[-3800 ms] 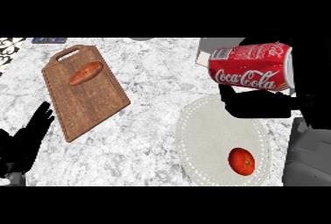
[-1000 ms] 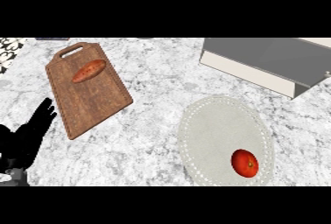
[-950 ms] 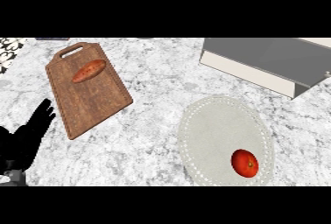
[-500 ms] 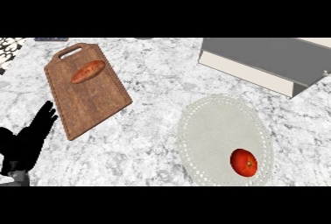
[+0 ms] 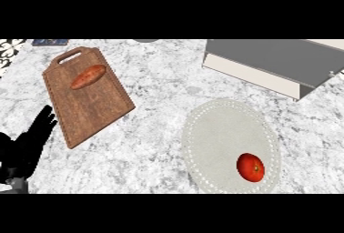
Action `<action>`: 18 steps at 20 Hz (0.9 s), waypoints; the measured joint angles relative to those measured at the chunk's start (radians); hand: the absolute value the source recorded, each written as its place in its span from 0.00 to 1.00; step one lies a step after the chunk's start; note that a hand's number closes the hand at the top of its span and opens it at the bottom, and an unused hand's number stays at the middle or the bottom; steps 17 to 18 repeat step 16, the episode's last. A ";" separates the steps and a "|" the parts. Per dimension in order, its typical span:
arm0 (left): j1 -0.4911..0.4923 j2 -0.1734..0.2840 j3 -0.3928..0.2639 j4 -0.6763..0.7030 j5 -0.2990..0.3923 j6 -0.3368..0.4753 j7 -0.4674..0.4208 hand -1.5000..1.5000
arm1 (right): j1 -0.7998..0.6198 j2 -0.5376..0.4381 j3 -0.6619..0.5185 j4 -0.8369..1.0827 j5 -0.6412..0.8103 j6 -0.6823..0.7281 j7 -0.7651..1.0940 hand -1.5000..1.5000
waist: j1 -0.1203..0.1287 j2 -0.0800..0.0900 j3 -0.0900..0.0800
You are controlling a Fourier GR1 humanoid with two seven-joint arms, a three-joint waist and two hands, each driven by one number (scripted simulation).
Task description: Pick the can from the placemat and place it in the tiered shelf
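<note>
Our left hand [image 5: 27, 145] rests open, fingers straight; our right hand is out of view. Far to its right lie the placemat [image 5: 222, 136], bearing a tomato [image 5: 250, 167], and the tiered shelf [image 5: 269, 63]. No can shows, so we should verify placement before retreating.

A wooden cutting board [image 5: 89, 102] with a handle hole lies tilted at the left of the marble counter [image 5: 161, 82]. A reddish-brown sweet potato [image 5: 88, 76] rests on the board's upper half. Well apart, at lower right, sits a red tomato [image 5: 250, 167].
</note>
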 measured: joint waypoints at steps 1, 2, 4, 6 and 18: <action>0.006 0.004 0.008 0.005 0.004 -0.005 -0.008 0.50 | 0.012 -0.009 -0.012 -0.043 -0.020 0.018 0.018 0.00 | -0.004 -0.002 0.000; 0.011 0.003 0.010 0.001 0.005 -0.005 -0.008 0.50 | 0.025 -0.025 -0.030 -0.081 -0.042 0.038 0.035 0.00 | -0.007 -0.003 0.000; 0.008 0.008 0.018 0.002 0.008 -0.005 -0.002 0.50 | 0.044 -0.073 -0.058 -0.153 -0.077 0.090 0.074 0.00 | -0.014 -0.005 0.000; 0.013 0.013 0.025 -0.005 0.018 -0.013 0.009 0.50 | 0.065 -0.126 -0.093 -0.220 -0.108 0.144 0.127 0.00 | -0.018 -0.006 0.000; 0.053 0.007 0.036 -0.031 0.016 -0.011 0.006 0.50 | 0.229 -0.441 -0.392 -0.396 -0.375 0.535 0.271 0.00 | -0.043 -0.012 0.001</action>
